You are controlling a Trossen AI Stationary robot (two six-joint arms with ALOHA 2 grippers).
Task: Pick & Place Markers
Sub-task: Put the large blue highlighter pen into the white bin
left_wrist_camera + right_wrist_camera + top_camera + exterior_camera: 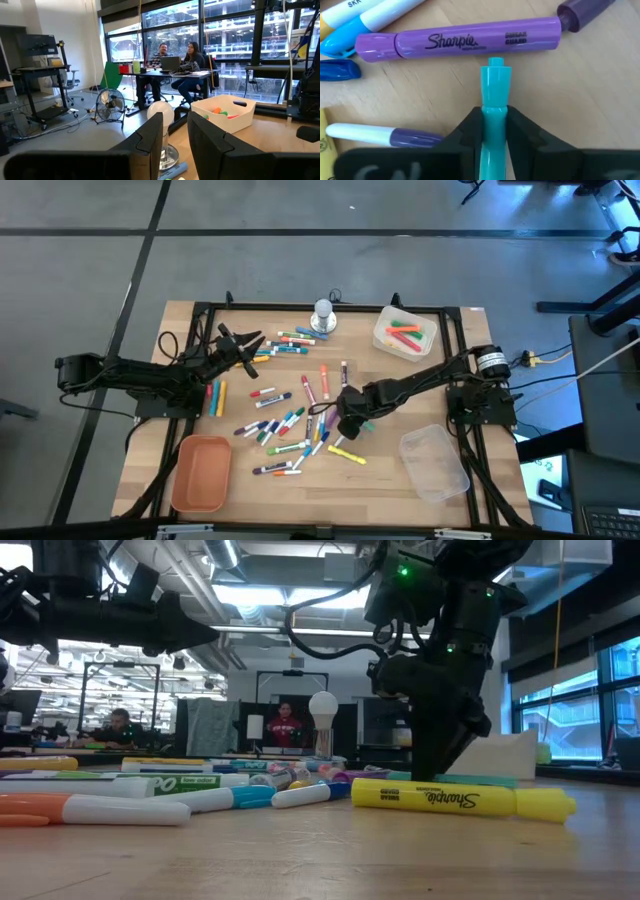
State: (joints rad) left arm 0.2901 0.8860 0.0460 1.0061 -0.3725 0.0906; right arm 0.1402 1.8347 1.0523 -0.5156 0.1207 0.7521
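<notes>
Dozens of markers (290, 425) lie scattered across the middle of the wooden surface (400, 490) in the high view, between an orange tray (201, 473) and two clear bins, one (405, 332) holding a few markers, the other (434, 463) nearer the right arm. The right gripper (352, 423) sits low among the markers; the left gripper (243, 346) hovers near the white light bulb.

Seen level, a yellow highlighter (462, 799) reads "Sharpie".

Ahead of the left wrist, its fingers (150, 137) stand partly apart, holding nothing, with two seated people beyond.

Only the right wrist view shows the grip: its fingers (467, 130) clamp a teal marker (494, 100), beside a purple highlighter (460, 39) reading "Sharpie Smear Guard".
</notes>
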